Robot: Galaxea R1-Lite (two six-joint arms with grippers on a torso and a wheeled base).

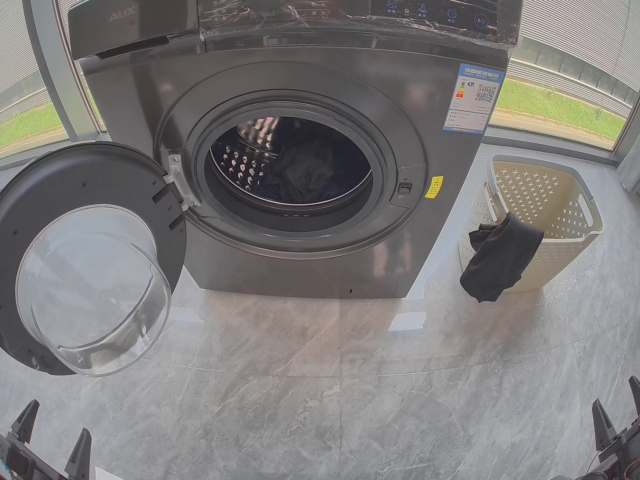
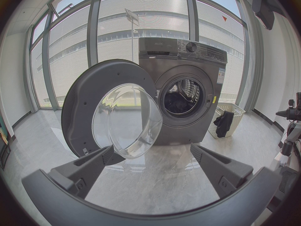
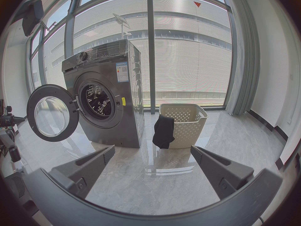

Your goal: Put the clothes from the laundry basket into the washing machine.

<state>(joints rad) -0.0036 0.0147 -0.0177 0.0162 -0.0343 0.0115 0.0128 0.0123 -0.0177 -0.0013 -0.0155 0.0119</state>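
Clearly, dark garment (image 1: 501, 256) drapes basket (image 1: 563, 201) rim, well apart from spread fingers (image 3: 91, 168).

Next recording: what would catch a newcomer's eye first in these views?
The grey washing machine stands in the middle before the windows, its round door swung wide to the robot's left and dark clothes lying in the drum. On its right a cream laundry basket sits on the floor, a black garment draped over its rim. The left gripper and right gripper are open and empty.
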